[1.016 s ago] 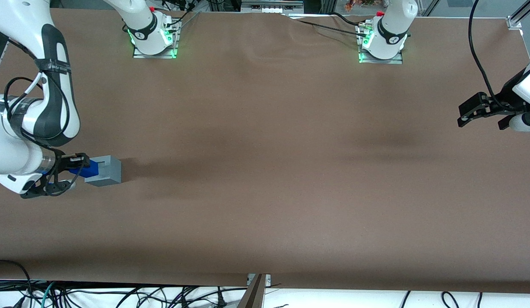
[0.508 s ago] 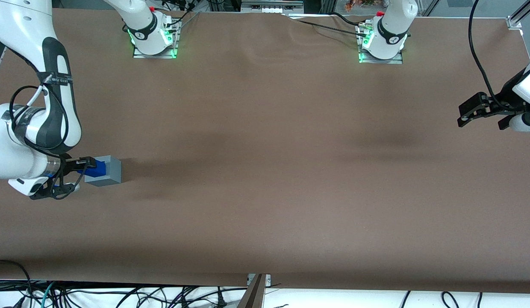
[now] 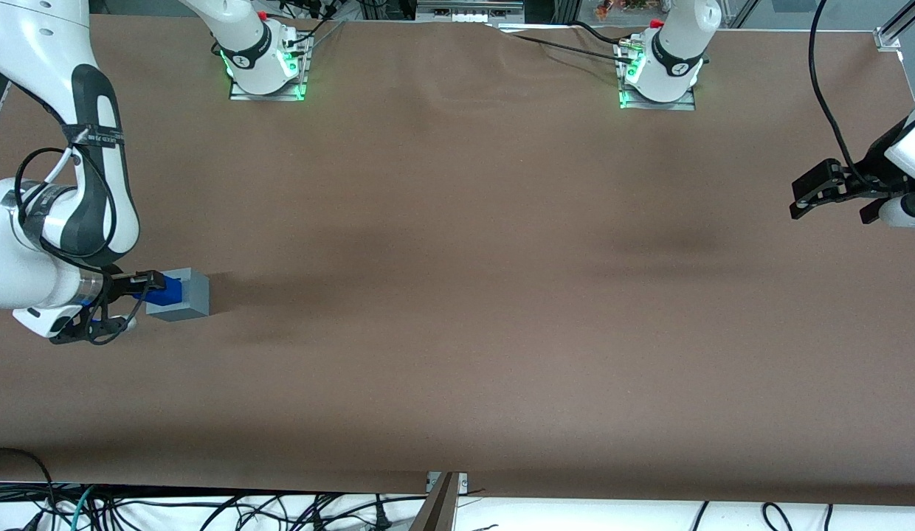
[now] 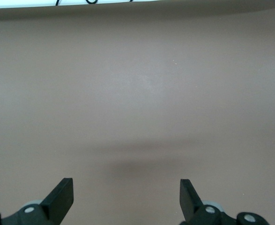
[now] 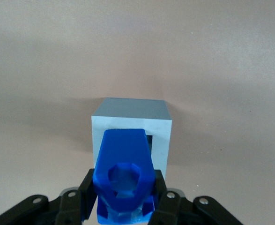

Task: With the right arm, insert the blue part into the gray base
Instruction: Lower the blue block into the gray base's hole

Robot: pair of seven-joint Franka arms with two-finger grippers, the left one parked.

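Note:
The gray base (image 3: 183, 295) is a light-gray cube on the brown table near the working arm's end. My right gripper (image 3: 149, 287) is shut on the blue part (image 3: 167, 292) and holds it at the base's open face, its tip reaching into the recess. In the right wrist view the blue part (image 5: 124, 174) sits clamped between the black fingers (image 5: 87, 192) of the gripper (image 5: 124, 197), its front end overlapping the square recess of the gray base (image 5: 130, 123). Most of the recess is hidden by the blue part.
The brown table cloth (image 3: 457, 310) spreads wide toward the parked arm's end. Two arm bases with green lights (image 3: 266, 66) (image 3: 658, 74) stand at the table's back edge. Cables (image 3: 206, 509) hang below the near edge.
The gripper with the blue part moved toward the gray base, so the part now overlaps the recess more. Over the last half second almost nothing moved.

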